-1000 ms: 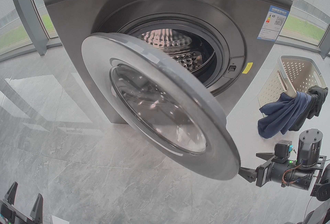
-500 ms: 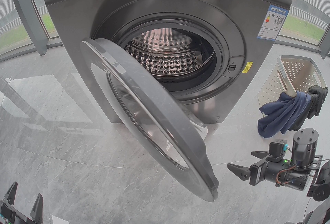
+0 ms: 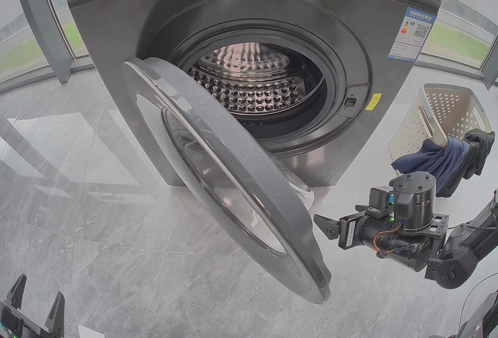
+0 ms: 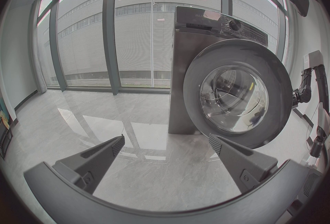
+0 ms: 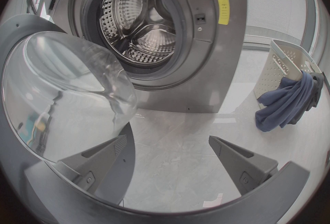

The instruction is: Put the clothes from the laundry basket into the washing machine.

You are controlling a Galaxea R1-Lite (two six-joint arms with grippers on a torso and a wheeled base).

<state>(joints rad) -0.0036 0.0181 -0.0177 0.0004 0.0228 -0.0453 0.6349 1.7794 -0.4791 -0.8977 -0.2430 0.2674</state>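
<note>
From the head view, the right gripper (image 3: 336, 217) is seen in front of the washing machine (image 3: 259, 12), low and toward its right side. The jaws are spread wide, and the gripper is held just beside the outer edge of the door (image 3: 249, 157), apart from it. The door is swung open to the machine's left, so the steel drum (image 3: 249, 84) is exposed. The left gripper (image 3: 37, 297) is parked well in front of the machine, off its left side, with its 2 fingers apart. To the machine's right, a cream laundry basket (image 3: 456, 100) is standing upright on the floor (image 3: 104, 230), and a blue garment (image 3: 441, 160) and a black garment (image 3: 480, 144) are draped over its rim.

From the left wrist view, the left gripper (image 4: 165, 138) is shown spread wide above the grey marble-patterned tiles. The machine is seen beyond it, with tall windows (image 4: 86, 28) behind.

From the right wrist view, the right gripper (image 5: 166, 138) is opened fully over bare floor before the machine. The door's glass bowl (image 5: 68, 90) is seen close beside 1 finger (image 5: 103, 156); whether they touch cannot be told. The basket (image 5: 275, 73) and both garments are kept right of the machine.
</note>
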